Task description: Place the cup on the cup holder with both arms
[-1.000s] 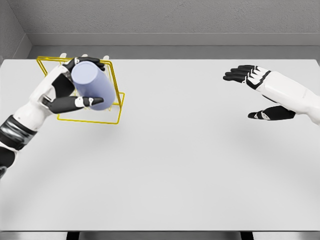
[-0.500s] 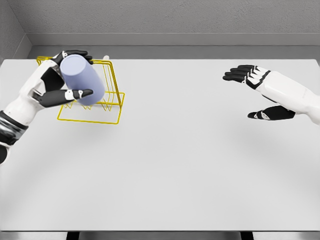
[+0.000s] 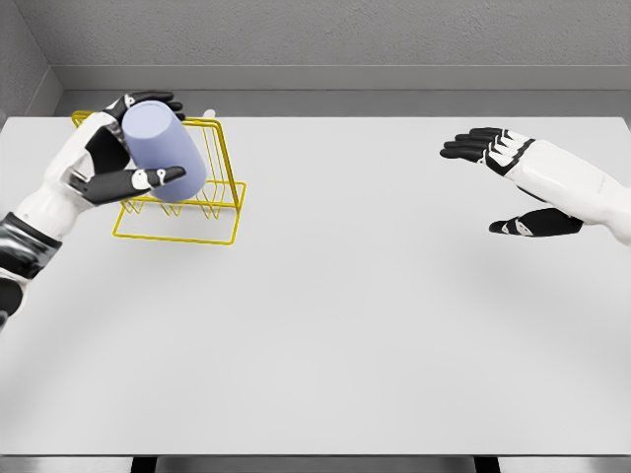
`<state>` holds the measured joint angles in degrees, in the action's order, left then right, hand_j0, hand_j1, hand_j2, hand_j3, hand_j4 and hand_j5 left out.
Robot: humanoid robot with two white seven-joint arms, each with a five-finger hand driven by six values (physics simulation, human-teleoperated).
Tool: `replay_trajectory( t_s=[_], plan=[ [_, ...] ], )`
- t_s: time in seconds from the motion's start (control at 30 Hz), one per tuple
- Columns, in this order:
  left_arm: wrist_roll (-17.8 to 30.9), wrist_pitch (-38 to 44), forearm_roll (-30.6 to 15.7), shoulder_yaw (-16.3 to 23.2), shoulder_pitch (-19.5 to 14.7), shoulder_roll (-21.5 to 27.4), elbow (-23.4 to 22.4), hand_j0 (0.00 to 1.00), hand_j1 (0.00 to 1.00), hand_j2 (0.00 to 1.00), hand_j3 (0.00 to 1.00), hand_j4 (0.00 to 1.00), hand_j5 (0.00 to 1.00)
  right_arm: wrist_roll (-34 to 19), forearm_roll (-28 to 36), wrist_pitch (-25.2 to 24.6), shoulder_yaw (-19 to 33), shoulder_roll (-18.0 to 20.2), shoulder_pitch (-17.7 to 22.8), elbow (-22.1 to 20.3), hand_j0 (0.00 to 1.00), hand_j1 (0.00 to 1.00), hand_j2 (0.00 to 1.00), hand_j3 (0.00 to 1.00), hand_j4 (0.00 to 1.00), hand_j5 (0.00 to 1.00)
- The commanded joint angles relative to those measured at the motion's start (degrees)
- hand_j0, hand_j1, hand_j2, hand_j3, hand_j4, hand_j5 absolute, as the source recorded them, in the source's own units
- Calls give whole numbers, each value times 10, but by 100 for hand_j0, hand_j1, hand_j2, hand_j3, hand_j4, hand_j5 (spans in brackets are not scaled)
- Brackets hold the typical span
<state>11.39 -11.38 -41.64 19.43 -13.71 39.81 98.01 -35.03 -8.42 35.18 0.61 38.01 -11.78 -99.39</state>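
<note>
A pale blue cup (image 3: 163, 148) is held tilted over the yellow wire cup holder (image 3: 223, 209) at the table's far left. My left hand (image 3: 123, 148) is shut on the cup, thumb across its front and fingers curled over its top. The cup covers much of the holder's rack. My right hand (image 3: 498, 182) hovers over the table's right side, far from the cup, its fingers spread and holding nothing.
The white table (image 3: 335, 315) stretches between the two arms. A grey wall (image 3: 325, 44) runs behind its far edge, close to the holder.
The left hand has barely moved the cup, still over the holder, between the last two frames. The right arm has stayed still.
</note>
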Motion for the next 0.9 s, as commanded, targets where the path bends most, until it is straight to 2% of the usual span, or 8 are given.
replay_trajectory(
  t_s=[0.0, 0.2, 0.33, 0.63, 0.7, 0.87],
  plan=[
    [0, 0, -1, 2, -1, -3, 0, 73, 73, 73, 73, 73, 73, 0, 4, -2, 0, 0, 0, 0, 100, 100, 100, 100, 100, 100],
    [0, 13, 0, 3, -6, -9, 0, 77, 77, 77, 77, 77, 77, 0, 4, -2, 0, 0, 0, 2, 100, 100, 100, 100, 100, 100],
    [1, 36, 4, 3, -14, -10, 1, 100, 100, 100, 100, 100, 100, 0, 4, -2, 0, 0, 0, 3, 100, 100, 100, 100, 100, 100],
    [1, 42, 5, 3, -18, -11, 3, 100, 100, 100, 100, 100, 100, 0, 4, -2, 0, 0, 0, 3, 100, 100, 100, 100, 100, 100],
    [0, 42, 5, 3, -18, -10, 4, 95, 95, 95, 95, 95, 95, 0, 4, -2, 0, 0, 0, 3, 100, 100, 100, 100, 100, 100],
    [0, 40, 3, 3, -17, -10, 10, 95, 95, 95, 95, 95, 95, 0, 4, -2, 0, 0, 0, 3, 100, 100, 100, 100, 100, 100]
  ],
)
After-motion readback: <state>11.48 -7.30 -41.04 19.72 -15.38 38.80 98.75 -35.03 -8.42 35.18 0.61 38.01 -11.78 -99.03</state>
